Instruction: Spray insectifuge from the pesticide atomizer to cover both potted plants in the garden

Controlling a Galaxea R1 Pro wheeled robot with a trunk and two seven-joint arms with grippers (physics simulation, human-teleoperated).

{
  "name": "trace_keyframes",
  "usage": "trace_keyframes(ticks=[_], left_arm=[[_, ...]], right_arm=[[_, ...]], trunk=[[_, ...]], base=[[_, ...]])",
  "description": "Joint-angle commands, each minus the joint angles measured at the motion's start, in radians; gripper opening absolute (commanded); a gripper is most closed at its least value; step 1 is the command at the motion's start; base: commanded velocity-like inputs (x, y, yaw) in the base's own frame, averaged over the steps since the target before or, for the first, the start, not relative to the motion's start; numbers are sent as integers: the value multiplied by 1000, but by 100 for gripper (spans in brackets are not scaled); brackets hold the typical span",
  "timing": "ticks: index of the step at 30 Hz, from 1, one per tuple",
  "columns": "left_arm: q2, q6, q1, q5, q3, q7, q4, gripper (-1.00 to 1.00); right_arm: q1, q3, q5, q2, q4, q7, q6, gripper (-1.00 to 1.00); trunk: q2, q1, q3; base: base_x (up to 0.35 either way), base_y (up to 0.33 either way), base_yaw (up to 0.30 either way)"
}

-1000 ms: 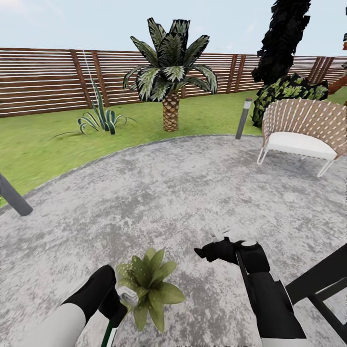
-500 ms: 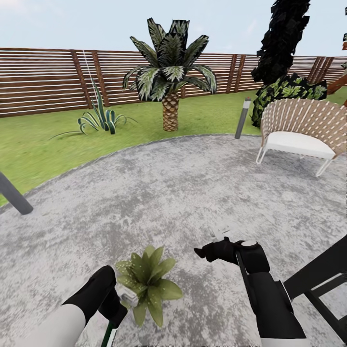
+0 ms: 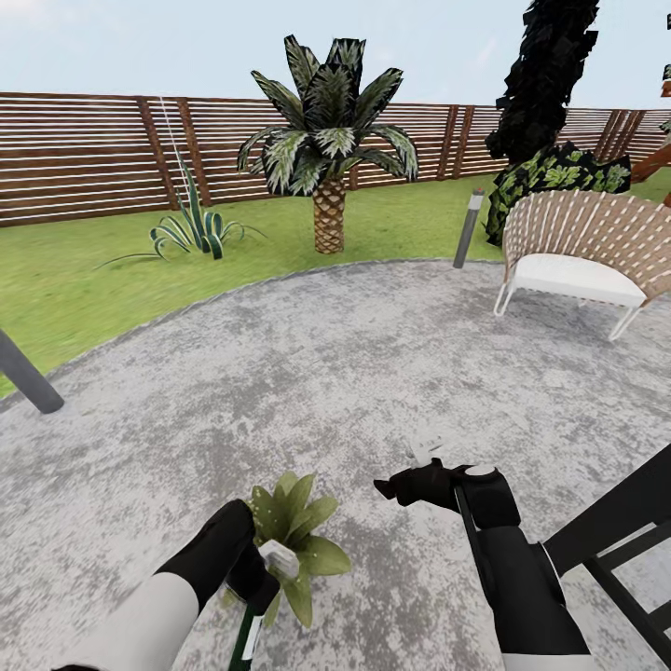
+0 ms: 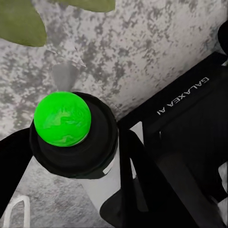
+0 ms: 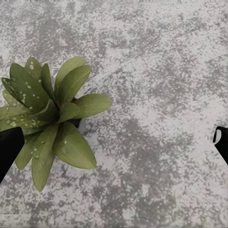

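Note:
One potted plant (image 3: pixel 291 533), a low rosette of broad green leaves speckled white, stands on the grey paving; the right wrist view looks down on this plant (image 5: pixel 52 118). My left gripper (image 3: pixel 250 580) is shut on the pesticide atomizer (image 3: pixel 278 562) at the plant's near left leaves. In the left wrist view the atomizer (image 4: pixel 71 137) shows a bright green button, a black cap, a white label and a small grey nozzle pointing toward the leaves. My right gripper (image 3: pixel 393 486) hangs open just right of the plant, its fingertips (image 5: pixel 9 149) wide apart.
Beyond the round paving (image 3: pixel 354 373) lie lawn, a palm (image 3: pixel 328 140), a striped agave (image 3: pixel 191 228) and the slat fence (image 3: pixel 84 154). A grey bollard (image 3: pixel 469 228) and a wicker chair (image 3: pixel 582 252) stand at the right, another post (image 3: pixel 23 377) at the left.
My left arm has swung right and forward with the atomizer, from beside the plant's left edge to over its near leaves. The right arm has stayed still.

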Motion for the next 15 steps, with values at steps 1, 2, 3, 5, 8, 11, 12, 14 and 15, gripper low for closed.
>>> trace_keyframes(ticks=[1, 2, 3, 5, 8, 11, 12, 14, 15], left_arm=[[-2, 3, -4, -13, -1, -11, -2, -100], [-5, 3, -9, -13, -1, -11, -1, -100], [-6, 3, -10, -13, -2, -11, -1, -100], [-8, 3, -15, -15, -3, -10, -1, -100], [-8, 3, -13, -16, -4, -10, 0, -100], [-7, 3, -7, -17, -2, -10, 1, -100], [-6, 3, -6, -17, -2, -10, 1, -100], [-2, 3, 0, -17, -2, -9, 3, -100], [-1, 2, 1, -17, -2, -9, 3, -100]], right_arm=[[-1, -2, 10, 1, -1, 10, 2, 100], [-1, -2, 10, 1, -1, 10, 2, 100], [-1, -2, 10, 1, -1, 10, 2, 100], [-1, -3, 10, 1, -1, 10, 2, 100], [-1, -3, 10, 0, -1, 10, 2, 100], [-1, -3, 10, 0, -1, 10, 2, 100], [-1, -3, 10, 0, -1, 10, 2, 100], [-1, -3, 10, 0, -1, 10, 2, 100], [-1, -3, 10, 0, -1, 10, 1, 100]], trunk=[[0, 0, -1], [0, 0, -1], [0, 0, -1], [0, 0, -1], [0, 0, -1], [0, 0, -1], [0, 0, -1], [0, 0, -1], [0, 0, -1]], base=[[0, 0, 0], [0, 0, 0], [0, 0, 0], [-29, 0, 0], [-89, 0, 0], [-193, 0, 0], [-255, 0, 0], [-291, 0, 0], [-292, 0, 0]])
